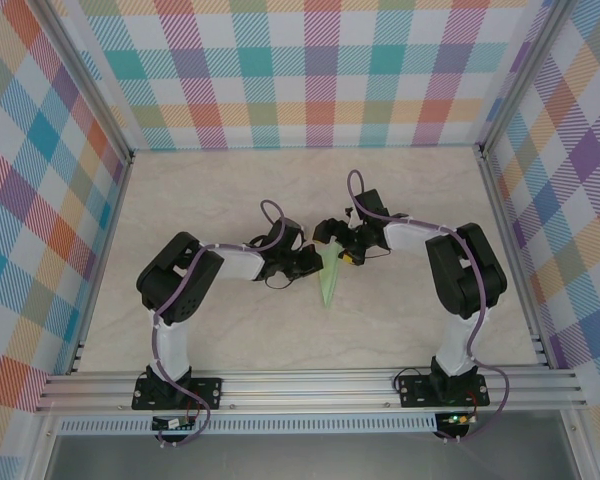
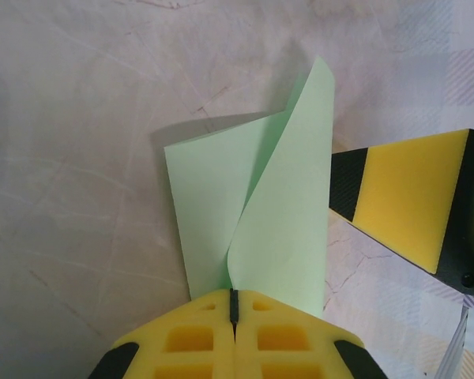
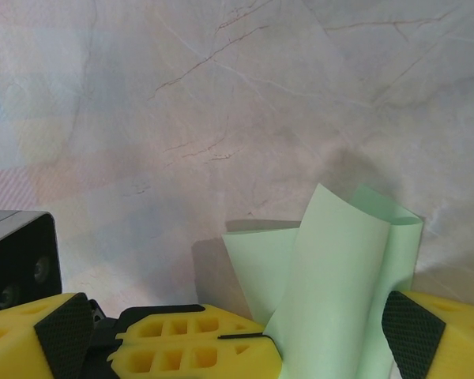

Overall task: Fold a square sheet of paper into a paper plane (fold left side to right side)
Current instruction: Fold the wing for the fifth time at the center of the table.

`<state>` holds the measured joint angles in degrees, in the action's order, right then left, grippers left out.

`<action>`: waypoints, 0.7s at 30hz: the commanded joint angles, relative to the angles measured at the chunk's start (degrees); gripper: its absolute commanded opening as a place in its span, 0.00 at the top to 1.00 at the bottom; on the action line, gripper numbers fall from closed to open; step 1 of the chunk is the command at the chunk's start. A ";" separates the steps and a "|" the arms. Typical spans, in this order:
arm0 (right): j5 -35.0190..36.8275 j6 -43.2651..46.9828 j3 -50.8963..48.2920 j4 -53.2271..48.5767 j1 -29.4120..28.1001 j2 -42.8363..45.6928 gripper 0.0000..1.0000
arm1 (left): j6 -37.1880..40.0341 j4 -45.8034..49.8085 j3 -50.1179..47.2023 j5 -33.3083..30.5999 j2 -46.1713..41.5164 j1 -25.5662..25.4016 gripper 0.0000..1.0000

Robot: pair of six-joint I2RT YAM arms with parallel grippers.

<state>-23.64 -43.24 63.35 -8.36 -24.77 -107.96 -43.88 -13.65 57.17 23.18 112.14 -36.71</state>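
Paper plane | mid-table between 2 arms, flap curled up | left gripper clamped on its edge | right gripper wide, empty | risk: flap springs back, crease lands crooked

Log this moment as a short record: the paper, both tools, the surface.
item: paper plane, pale green, partly folded, two flaps standing up
tip: sharp end points toward the arm bases in the top view
left tool: shut, apparently pinching the paper plane at its fold
right tool: open, fingers either side of the paper plane, no grip
surface: marble-look table
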 commanded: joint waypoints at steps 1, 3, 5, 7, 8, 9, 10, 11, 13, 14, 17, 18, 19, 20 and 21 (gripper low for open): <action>0.17 0.88 0.72 -2.33 -0.70 -1.20 0.02 | 0.32 -0.83 0.09 1.08 1.59 0.77 1.00; 0.08 0.79 0.63 -2.34 -0.63 -1.28 0.02 | -0.06 -1.76 -0.17 1.76 1.47 0.78 1.00; 0.17 0.69 0.30 -2.17 -0.63 -1.48 0.03 | 0.06 -1.91 -0.38 2.10 1.19 0.67 1.00; 0.22 0.58 0.06 -1.97 -0.63 -1.55 0.02 | 0.33 -1.91 -0.53 2.37 0.89 0.60 1.00; 0.15 0.53 -0.03 -1.88 -0.63 -1.55 0.02 | 0.47 -1.84 -0.63 2.48 0.75 0.59 1.00; 0.09 0.42 -0.11 -1.74 -0.63 -1.55 0.02 | 0.54 -1.80 -0.67 2.55 0.71 0.50 1.00; 0.08 0.36 -0.16 -1.65 -0.74 -1.55 0.02 | 0.53 -1.82 -0.83 2.66 0.71 0.41 1.00; 0.08 0.31 -0.16 -1.53 -0.70 -1.60 0.02 | 0.62 -1.82 -0.91 2.70 0.71 0.28 1.00; 0.00 0.33 -0.16 -1.48 -0.80 -1.63 0.02 | 0.63 -1.90 -0.87 2.79 0.86 0.07 1.00; 0.04 0.27 -0.16 -1.54 -0.80 -1.64 0.02 | 0.66 -1.90 -0.86 2.84 0.91 -0.02 1.00; -0.06 0.27 -0.16 -1.46 -0.80 -1.43 0.02 | 0.64 -1.67 -0.82 2.46 1.31 -0.01 1.00; -0.01 0.34 -0.13 -1.46 -0.72 -1.01 0.02 | 0.70 -1.40 -0.67 2.25 1.48 -0.03 1.00; 0.08 0.40 -0.07 -1.46 -0.72 -0.46 0.02 | 0.80 -1.29 -0.58 2.14 1.54 -0.03 1.00; 0.22 0.48 -0.07 -1.58 -0.80 0.32 0.02 | 0.77 -1.25 -0.57 2.13 1.68 -0.01 1.00; 0.67 0.68 -0.01 -1.87 -0.58 1.35 0.03 | 0.69 -1.08 -0.54 2.07 1.81 -0.03 1.00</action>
<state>-23.57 -43.24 63.35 -8.45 -24.82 -107.79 -43.88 -14.26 57.14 24.99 112.57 -36.64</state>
